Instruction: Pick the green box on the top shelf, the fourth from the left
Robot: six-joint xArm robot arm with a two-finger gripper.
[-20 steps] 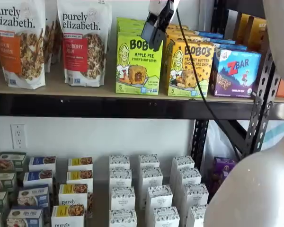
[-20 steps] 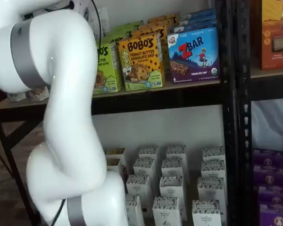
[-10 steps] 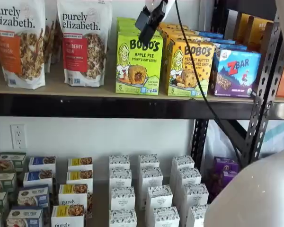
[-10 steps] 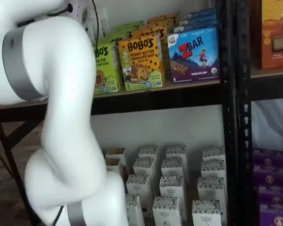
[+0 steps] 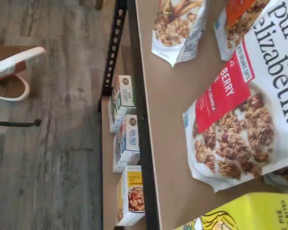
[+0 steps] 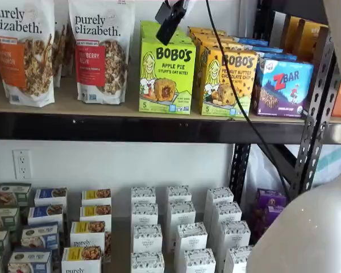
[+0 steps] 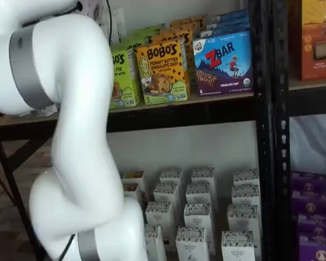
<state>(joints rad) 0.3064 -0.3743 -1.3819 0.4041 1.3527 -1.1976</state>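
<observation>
On the top shelf (image 6: 102, 111), granola bags (image 6: 99, 51) stand leftmost, then the green box (image 6: 166, 77), the yellow-orange Bobo's box (image 6: 226, 82) close beside it, and the blue ZBar box (image 6: 283, 86). The gripper (image 6: 169, 20) hangs at the green box's upper front edge; its jaws show side-on, so their opening cannot be told, and they hold nothing. The approach seems in hand; next it likely needs lining up squarely over the carton's top.

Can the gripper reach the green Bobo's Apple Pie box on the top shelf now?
Probably yes. The gripper hangs just above the green box, which stands at the front edge of the top shelf with nothing before it.
</observation>
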